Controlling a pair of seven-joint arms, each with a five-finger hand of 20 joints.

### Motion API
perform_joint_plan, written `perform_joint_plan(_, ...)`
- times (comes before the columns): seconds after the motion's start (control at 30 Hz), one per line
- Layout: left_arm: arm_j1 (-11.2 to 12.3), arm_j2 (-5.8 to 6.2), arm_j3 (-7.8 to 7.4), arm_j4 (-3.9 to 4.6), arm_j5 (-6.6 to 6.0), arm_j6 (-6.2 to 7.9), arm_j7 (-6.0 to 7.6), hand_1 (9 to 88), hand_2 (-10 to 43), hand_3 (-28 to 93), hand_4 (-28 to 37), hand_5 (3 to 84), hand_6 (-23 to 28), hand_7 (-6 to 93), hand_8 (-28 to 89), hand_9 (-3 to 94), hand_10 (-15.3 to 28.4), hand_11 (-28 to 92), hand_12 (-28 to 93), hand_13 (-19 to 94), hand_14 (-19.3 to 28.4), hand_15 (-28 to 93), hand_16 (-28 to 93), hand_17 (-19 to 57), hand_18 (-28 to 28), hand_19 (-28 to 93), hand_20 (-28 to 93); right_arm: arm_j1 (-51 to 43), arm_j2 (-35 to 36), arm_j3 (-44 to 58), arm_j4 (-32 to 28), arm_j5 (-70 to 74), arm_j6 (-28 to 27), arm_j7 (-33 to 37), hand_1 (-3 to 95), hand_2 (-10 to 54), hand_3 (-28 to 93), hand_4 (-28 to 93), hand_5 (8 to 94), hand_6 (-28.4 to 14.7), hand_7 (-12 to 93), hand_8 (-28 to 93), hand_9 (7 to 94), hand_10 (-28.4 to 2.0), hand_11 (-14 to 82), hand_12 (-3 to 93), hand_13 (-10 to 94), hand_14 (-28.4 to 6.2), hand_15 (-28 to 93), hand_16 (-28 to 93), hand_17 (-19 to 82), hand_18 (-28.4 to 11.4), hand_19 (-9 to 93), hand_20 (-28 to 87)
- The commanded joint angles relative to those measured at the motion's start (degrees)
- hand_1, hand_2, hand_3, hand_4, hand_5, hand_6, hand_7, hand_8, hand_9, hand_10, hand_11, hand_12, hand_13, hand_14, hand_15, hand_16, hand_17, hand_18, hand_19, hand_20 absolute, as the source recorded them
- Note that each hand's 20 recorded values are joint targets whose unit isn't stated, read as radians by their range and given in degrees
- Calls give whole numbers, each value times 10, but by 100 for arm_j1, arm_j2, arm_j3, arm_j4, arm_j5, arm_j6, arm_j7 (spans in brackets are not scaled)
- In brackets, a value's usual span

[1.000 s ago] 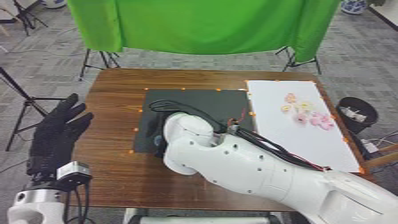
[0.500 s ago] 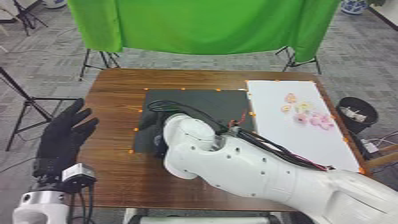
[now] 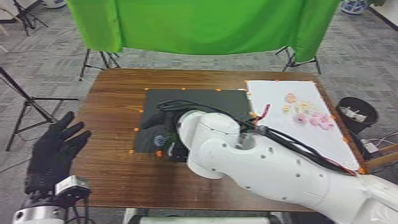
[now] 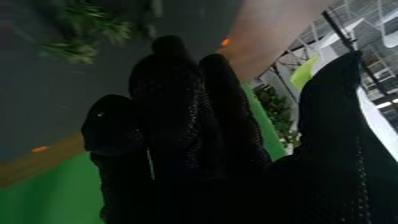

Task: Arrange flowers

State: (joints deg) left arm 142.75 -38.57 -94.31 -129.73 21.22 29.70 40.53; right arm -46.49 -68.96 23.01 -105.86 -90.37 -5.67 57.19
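Flowers [image 3: 301,119] at two o'clock, probably grouped for picking.
Right hand [image 4: 178,115], released, over the black mat [image 3: 200,95]; left hand [image 3: 53,152], released, at nine o'clock, seemingly clear.

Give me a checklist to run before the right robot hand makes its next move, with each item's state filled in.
1. Right robot hand free to grasp: ok, fingers extended, thumb apart, nothing held.
2. Green sprigs near that hand: ok, seen against the dark mat beyond its fingertips.
3. Sprigs gripped: not ok, the fingers are not closed around them.
4. Mat unobstructed from the head: not ok, the right arm covers part of it.
5. Left robot hand off the mat: ok, open by the table's left edge.
6. Whether the sprigs carry blooms: cannot tell, too dark and blurred.
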Motion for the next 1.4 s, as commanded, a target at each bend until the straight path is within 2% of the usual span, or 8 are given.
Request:
perform_joint_plan(0.03,-28,-56,39,-51,8,1,-33,274,88,619,-251,358,88,112,-83,305,176,272,113,190,233,553,-103,-114,183,400,145,-372,156,264,-101,333,-126,38,200,119,683,-193,533,-109,131,-78,671,-251,159,132,789,-99,730,122,568,-202,932,335)
perform_joint_plan(0.13,-60,-230,-5,-57,231,-38,-237,276,89,616,-249,359,90,111,-83,306,177,271,115,190,234,554,-102,-115,184,402,144,-437,151,270,-121,303,-126,-39,198,125,681,-192,532,-109,130,-77,672,-246,159,131,789,-101,732,122,566,-205,932,345)
perform_joint_plan(0.27,-67,-277,12,-50,262,-82,-249,280,92,610,-245,359,90,111,-82,307,178,270,118,191,235,553,-100,-115,185,404,142,-462,98,321,-112,498,-62,-143,197,128,681,-192,527,-107,132,-77,666,-237,160,131,788,-103,734,123,562,-208,932,353)
perform_joint_plan(0.4,-135,-345,4,-30,373,-148,-389,280,92,609,-242,358,92,111,-81,307,178,270,122,192,236,553,-98,-115,187,407,140,-457,62,295,-47,557,12,-193,197,132,684,-192,517,-105,129,-79,654,-225,157,130,786,-104,737,125,554,-216,932,362)
perform_joint_plan(0.57,-93,-291,4,-34,310,-133,-302,283,94,605,-242,359,93,110,-81,308,179,269,124,193,237,554,-96,-115,188,411,139,-444,72,203,-120,303,-59,-222,197,138,688,-195,515,-105,131,-79,653,-220,163,132,786,-105,739,124,550,-220,932,370)
perform_joint_plan(0.9,-101,-298,-9,-26,318,-176,-318,285,94,603,-236,358,95,106,-79,309,182,262,126,196,241,551,-96,-116,192,417,134,-346,75,47,-86,-154,-510,16,163,145,677,-192,625,-94,158,-82,762,-215,284,174,827,-82,772,135,610,-208,932,447)
perform_joint_plan(1.2,-166,-292,7,-11,378,-211,-400,287,97,599,-230,356,97,104,-78,306,183,260,127,194,242,549,-95,-116,194,420,131,-364,-28,-8,-127,-207,-654,-90,167,147,662,-192,651,-61,140,-90,770,-204,329,190,833,-78,779,146,621,-207,932,474)
perform_joint_plan(1.4,-154,-242,24,-14,331,-187,-316,291,98,594,-224,356,98,104,-77,305,184,259,127,194,242,549,-93,-117,195,423,128,-281,-111,-29,-59,-148,-763,-69,169,149,660,-192,651,-55,135,-92,776,-201,338,191,835,-76,780,149,622,-206,932,476)
